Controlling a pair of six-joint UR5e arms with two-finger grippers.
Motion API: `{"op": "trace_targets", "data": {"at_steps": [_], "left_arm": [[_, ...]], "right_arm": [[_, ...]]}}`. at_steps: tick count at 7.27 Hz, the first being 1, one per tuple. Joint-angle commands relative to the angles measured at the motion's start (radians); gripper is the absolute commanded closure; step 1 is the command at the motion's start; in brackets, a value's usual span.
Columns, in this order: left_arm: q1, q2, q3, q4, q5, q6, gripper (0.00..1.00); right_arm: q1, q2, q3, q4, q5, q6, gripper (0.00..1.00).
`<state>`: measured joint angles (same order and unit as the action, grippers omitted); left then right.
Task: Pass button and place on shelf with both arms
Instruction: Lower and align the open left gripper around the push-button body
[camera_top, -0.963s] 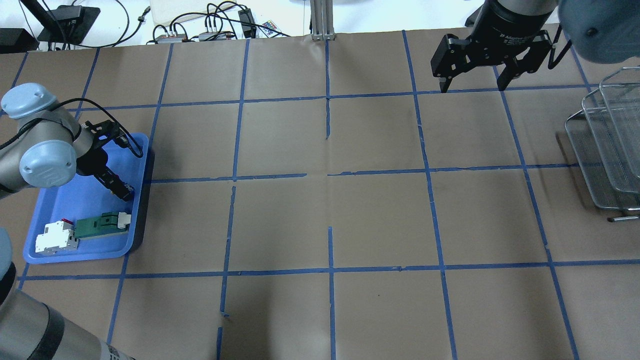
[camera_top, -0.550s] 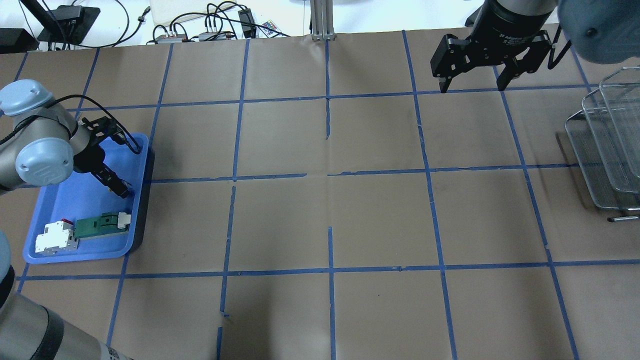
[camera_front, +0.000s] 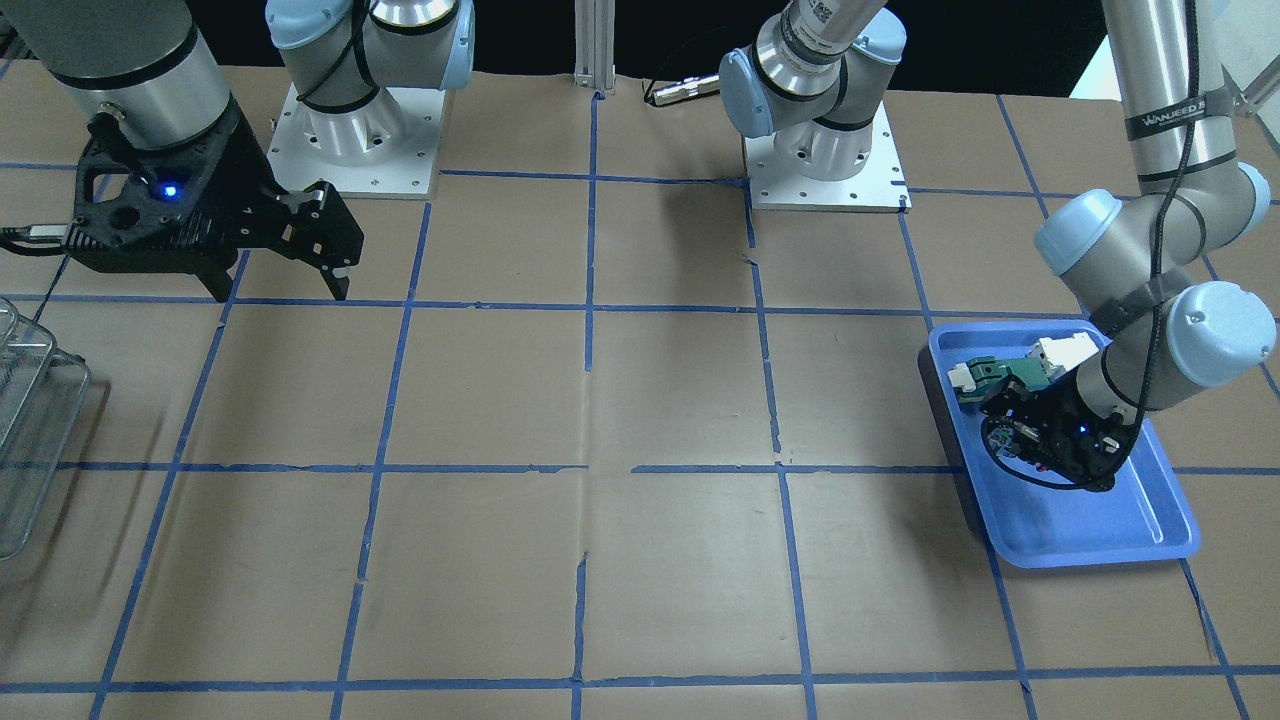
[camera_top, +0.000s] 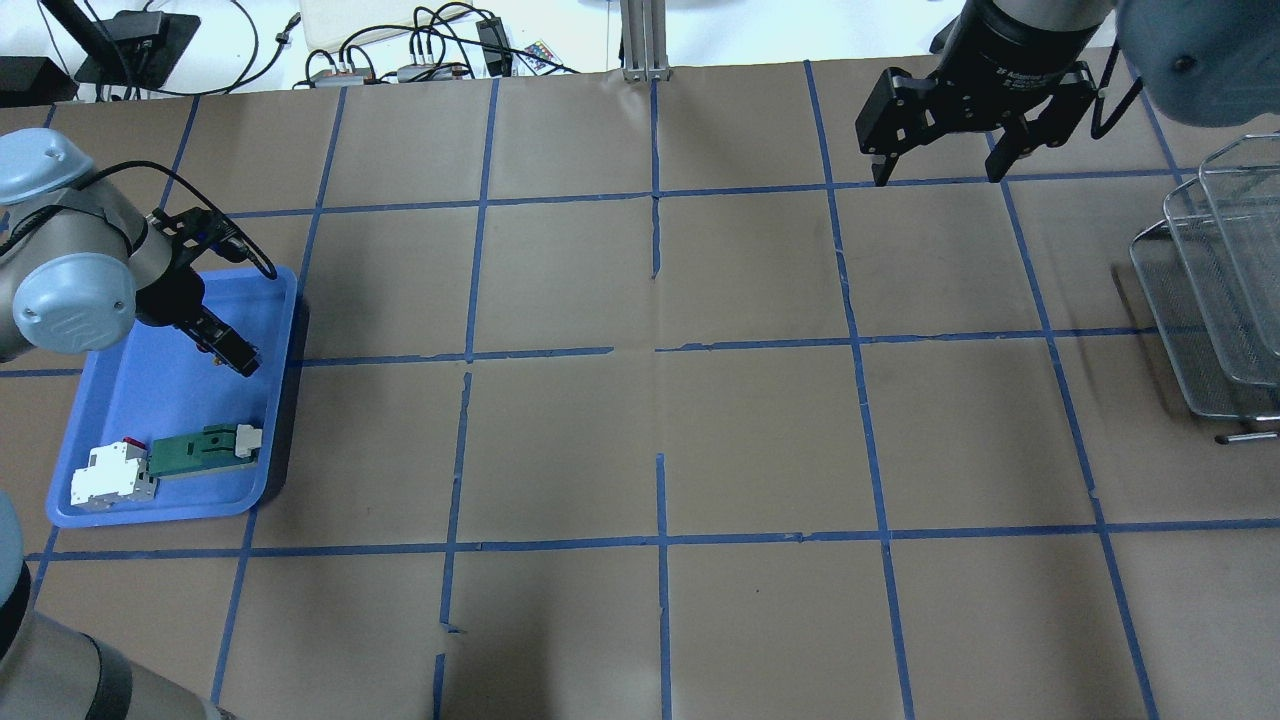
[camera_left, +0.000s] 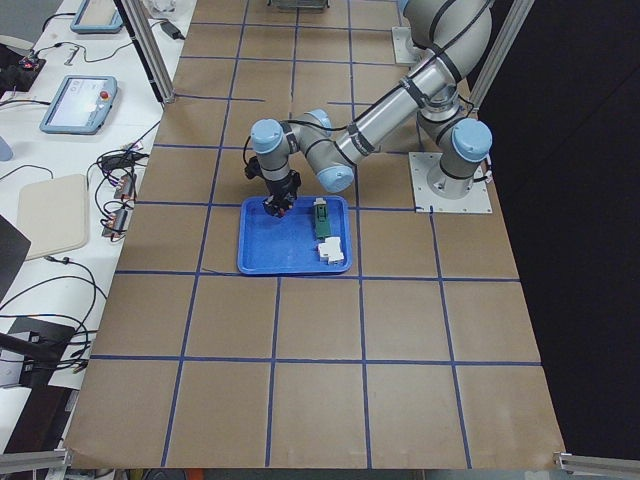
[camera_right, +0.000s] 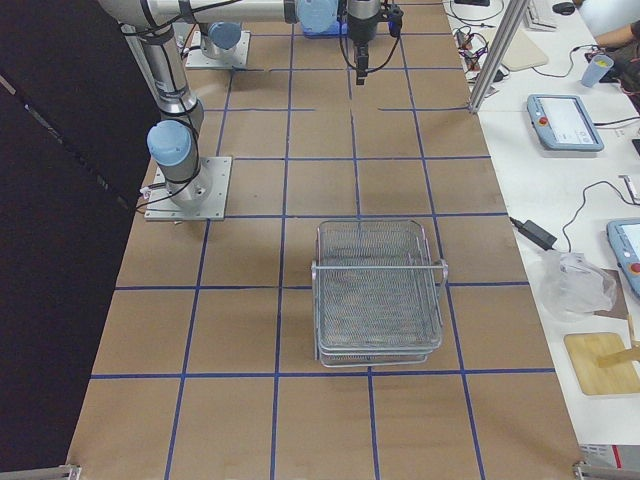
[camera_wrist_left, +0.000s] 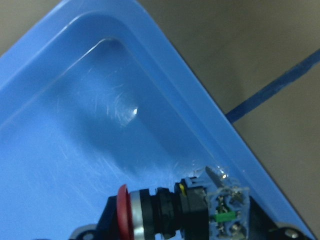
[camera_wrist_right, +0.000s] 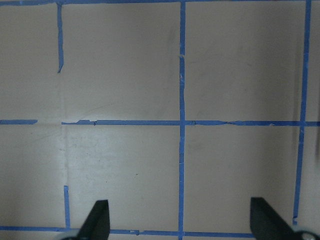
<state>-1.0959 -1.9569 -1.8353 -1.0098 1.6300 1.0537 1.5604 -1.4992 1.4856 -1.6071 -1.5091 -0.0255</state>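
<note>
You are watching the left claw (camera_top: 236, 360) clenching the push-button (camera_wrist_left: 175, 212) over the far end of the blue tray (camera_top: 150, 410) at the tabletop's (camera_top: 660, 400) left edge. The right claw (camera_top: 935, 180) is hanging released at far right, near the wire shelf (camera_top: 1180, 310).

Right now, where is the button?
In the left wrist view the button sits in the left gripper, over the blue tray at the table's left end.
</note>
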Motion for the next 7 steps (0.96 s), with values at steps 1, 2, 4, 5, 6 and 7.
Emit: {"op": "trace_targets", "data": {"at_steps": [1,2,4,5,6,7], "left_arm": [[0.037,-0.025,-0.01,0.0,-0.002,-0.003,0.49],[0.039,-0.039,0.001,0.0,0.007,0.008,0.36],[0.062,-0.048,-0.004,0.008,0.005,-0.009,0.05],[0.083,-0.054,-0.002,0.008,0.005,-0.033,0.0],[0.088,-0.047,0.002,0.008,0.004,-0.084,0.0],[0.097,-0.037,0.005,0.011,0.004,-0.046,0.0]], "right_arm": [[-0.006,0.004,0.002,-0.002,0.032,-0.04,0.0],[-0.008,0.002,0.002,-0.001,0.023,-0.044,0.0],[-0.005,-0.004,0.002,-0.002,0.026,-0.042,0.0],[-0.005,0.0,0.002,-0.002,0.026,-0.042,0.0],[-0.005,-0.003,0.002,-0.001,0.026,-0.042,0.0],[-0.005,0.002,0.002,-0.002,0.024,-0.042,0.0]]}}
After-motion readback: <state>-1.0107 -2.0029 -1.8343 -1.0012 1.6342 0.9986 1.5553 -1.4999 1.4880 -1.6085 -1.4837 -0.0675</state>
